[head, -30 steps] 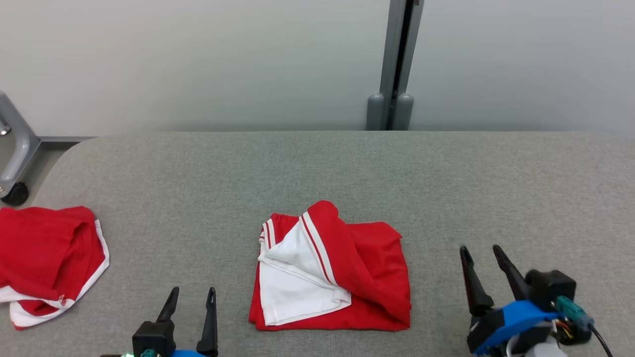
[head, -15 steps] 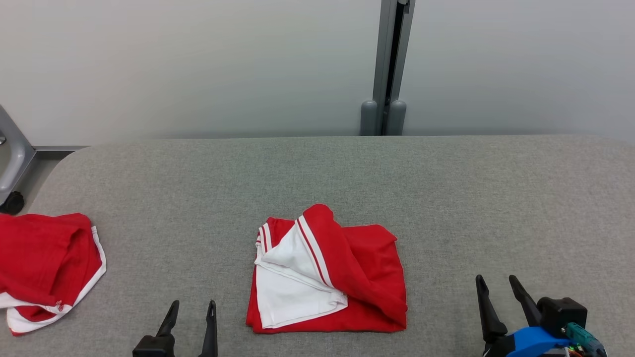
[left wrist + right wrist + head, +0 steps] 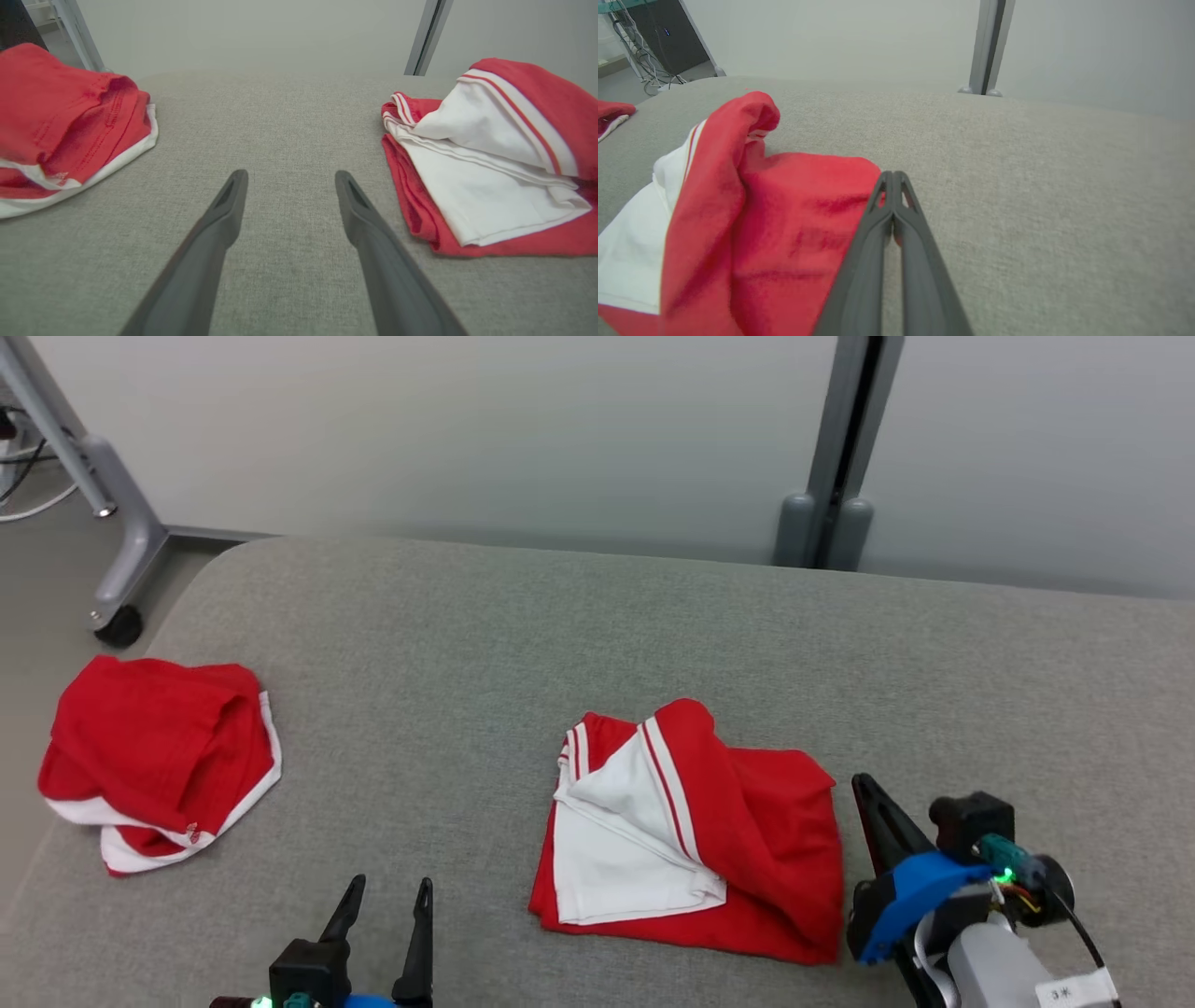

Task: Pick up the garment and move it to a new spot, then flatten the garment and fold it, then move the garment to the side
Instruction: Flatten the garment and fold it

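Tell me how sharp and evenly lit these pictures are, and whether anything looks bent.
Head view: soft even light, no glare, the folded red-and-white garment crisp. Left wrist view: the open left gripper looms stretched by the wide lens, the grey fabric table hazy at its far edge. Right wrist view: the garment soft near the lens, the shut right gripper sharper.

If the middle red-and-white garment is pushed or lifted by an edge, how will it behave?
Probably floppy: the garment lies in soft creases, so lifted by one edge it would likely unfold. Pushed over the textured table it may bunch rather than slide.
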{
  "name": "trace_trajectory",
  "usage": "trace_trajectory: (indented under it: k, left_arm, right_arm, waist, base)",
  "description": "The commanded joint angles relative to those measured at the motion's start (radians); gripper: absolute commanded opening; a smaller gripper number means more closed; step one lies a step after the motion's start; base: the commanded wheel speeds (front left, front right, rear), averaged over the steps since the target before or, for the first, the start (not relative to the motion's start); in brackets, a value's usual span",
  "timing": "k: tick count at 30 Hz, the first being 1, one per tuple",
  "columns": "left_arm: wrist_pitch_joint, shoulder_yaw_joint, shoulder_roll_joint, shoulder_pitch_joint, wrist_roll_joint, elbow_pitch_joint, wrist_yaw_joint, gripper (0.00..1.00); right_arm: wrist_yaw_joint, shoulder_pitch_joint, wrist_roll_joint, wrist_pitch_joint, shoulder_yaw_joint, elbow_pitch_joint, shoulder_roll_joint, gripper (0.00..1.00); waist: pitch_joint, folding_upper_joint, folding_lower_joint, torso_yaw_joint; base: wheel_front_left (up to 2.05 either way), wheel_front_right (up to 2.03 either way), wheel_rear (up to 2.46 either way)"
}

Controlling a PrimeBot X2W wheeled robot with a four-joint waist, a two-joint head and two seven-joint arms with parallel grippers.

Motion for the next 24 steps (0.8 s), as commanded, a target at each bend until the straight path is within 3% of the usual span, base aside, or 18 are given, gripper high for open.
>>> trace_trajectory:
  k: [1, 9, 13, 19, 24]
  left_arm:
    - [-0.003, -0.002, 0.0, -0.025, -0.007, 0.003, -0.005, 1.0]
    - [-0.003, -0.013, 0.0, -0.045, -0.019, 0.014, -0.012, 1.0]
    - [-0.003, -0.011, -0.001, -0.04, -0.023, 0.011, -0.015, 1.0]
    - [-0.003, -0.007, -0.001, -0.027, -0.028, 0.009, -0.017, 1.0]
    - [-0.003, -0.01, -0.001, -0.043, -0.032, -0.001, -0.017, 1.0]
  right_arm:
    - [0.0, -0.053, -0.016, 0.008, 0.006, 0.032, -0.002, 0.0]
    - [0.0, -0.219, -0.053, 0.056, 0.066, 0.197, -0.002, 0.0]
    - [0.0, -0.227, 0.05, 0.042, 0.234, 0.204, -0.002, 0.0]
    - [0.0, -0.171, 0.263, 0.074, 0.578, 0.093, -0.003, 0.0]
    - [0.0, -0.194, 0.349, 0.062, 0.687, 0.082, -0.004, 0.0]
  waist:
    - [0.032, 0.0, 0.0, 0.046]
    - [0.059, 0.0, 0.0, 0.134]
    - [0.06, 0.0, 0.0, 0.15]
    - [0.052, 0.0, 0.0, 0.121]
    - [0.048, 0.0, 0.0, 0.08]
  base:
    - [0.0, 0.0, 0.0]
    - [0.0, 0.0, 0.0]
    - [0.0, 0.0, 0.0]
    - [0.0, 0.0, 0.0]
    - [0.0, 0.0, 0.0]
